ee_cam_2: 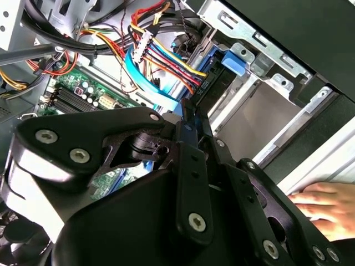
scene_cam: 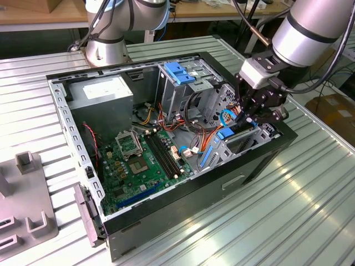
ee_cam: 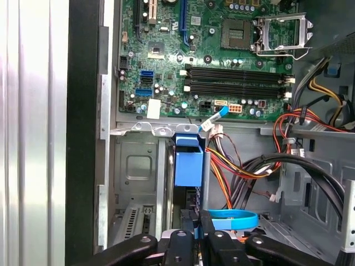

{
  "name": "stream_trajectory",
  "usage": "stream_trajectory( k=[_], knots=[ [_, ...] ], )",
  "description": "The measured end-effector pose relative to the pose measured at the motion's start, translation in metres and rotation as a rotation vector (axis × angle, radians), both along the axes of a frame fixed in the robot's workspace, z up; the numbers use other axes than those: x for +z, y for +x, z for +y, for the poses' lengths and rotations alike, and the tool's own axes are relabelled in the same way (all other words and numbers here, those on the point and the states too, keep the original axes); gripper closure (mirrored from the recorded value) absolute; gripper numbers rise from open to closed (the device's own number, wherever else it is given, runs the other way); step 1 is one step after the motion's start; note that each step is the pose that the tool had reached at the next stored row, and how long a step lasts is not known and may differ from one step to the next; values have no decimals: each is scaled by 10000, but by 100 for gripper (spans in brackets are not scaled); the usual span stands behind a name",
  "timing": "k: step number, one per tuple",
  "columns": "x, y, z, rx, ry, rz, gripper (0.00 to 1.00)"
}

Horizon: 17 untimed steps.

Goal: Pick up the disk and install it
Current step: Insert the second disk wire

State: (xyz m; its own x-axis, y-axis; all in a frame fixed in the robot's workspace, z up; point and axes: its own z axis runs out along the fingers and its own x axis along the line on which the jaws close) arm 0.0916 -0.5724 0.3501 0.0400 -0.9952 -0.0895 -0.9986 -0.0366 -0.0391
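Note:
The disk [scene_cam: 224, 134] stands on edge in the drive bay at the corner of the open computer case [scene_cam: 266, 152], on the exterior view's right. Its light-blue bracket [ee_cam: 187, 166] and dark thin edge show in the first wrist view, and the bracket's blue end [ee_cam_2: 233, 61] in the second wrist view. My gripper [scene_cam: 244, 119] reaches down into the case over that bay. Its black fingers [ee_cam: 206, 230] are close together, pinching the disk's upper edge [ee_cam_2: 213, 77]. Most of the disk's body is hidden in the bay.
Bundles of coloured wires [ee_cam: 238, 166] and a blue flat cable loop [ee_cam: 233, 219] lie right beside the bay. The motherboard [scene_cam: 138, 160], grey power-supply box [scene_cam: 102, 94] and silver cage with a blue tab [scene_cam: 180, 72] fill the case. A person's hand [ee_cam_2: 321, 205] rests outside it.

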Motion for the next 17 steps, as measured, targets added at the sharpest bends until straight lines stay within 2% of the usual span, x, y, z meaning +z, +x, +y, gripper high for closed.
stream_trajectory(
  k=[8, 17],
  knots=[
    [-36, 0, -10, 0, 31, 0, 84],
    [-20, 0, -10, 0, 34, 0, 84]
  ],
)
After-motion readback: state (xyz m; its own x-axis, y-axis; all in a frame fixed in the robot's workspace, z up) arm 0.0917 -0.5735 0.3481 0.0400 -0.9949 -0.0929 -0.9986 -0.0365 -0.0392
